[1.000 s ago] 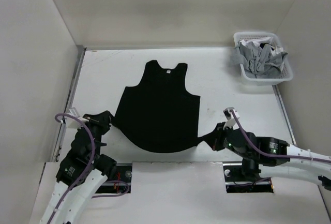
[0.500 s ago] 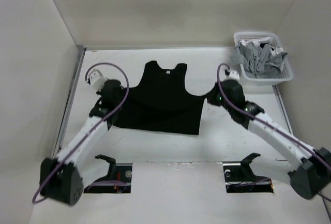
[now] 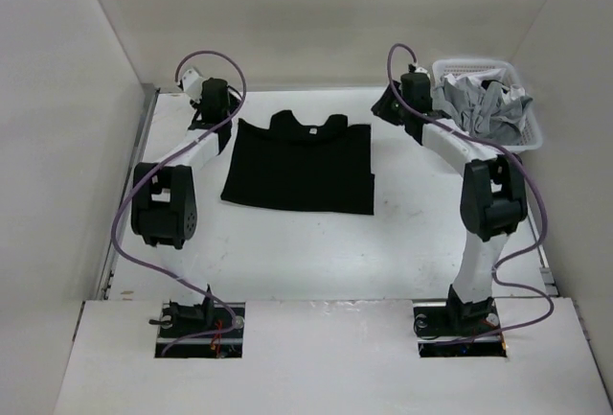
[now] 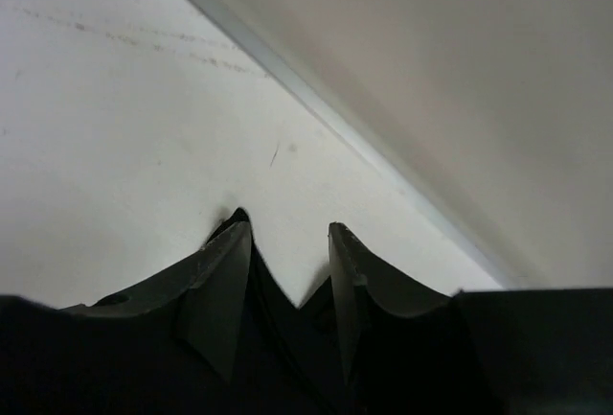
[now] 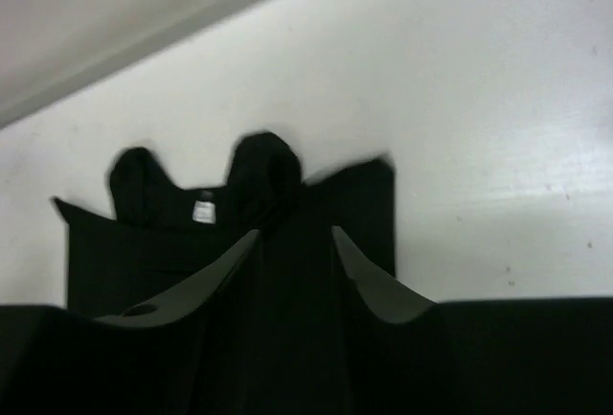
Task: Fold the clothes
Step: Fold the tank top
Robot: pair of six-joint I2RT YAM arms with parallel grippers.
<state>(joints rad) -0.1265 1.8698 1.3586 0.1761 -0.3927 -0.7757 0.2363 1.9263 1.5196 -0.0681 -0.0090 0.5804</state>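
Folding looks one step in: the shirt (image 3: 299, 168) lies doubled hem-to-shoulders on the far table (image 3: 402, 233), between the left gripper (image 4: 287, 223) near its far-left corner and the right gripper (image 5: 296, 232) near its far-right, both spread and empty, so next comes gripping a side edge to fold across.

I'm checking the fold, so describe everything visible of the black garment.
The black garment is plain, soft, matte fabric, lying flat on the white table as a rough rectangle, apparently folded in half. Two shoulder straps and a scooped neck show at its far edge, with a small white label there. Only the table visibly touches it.
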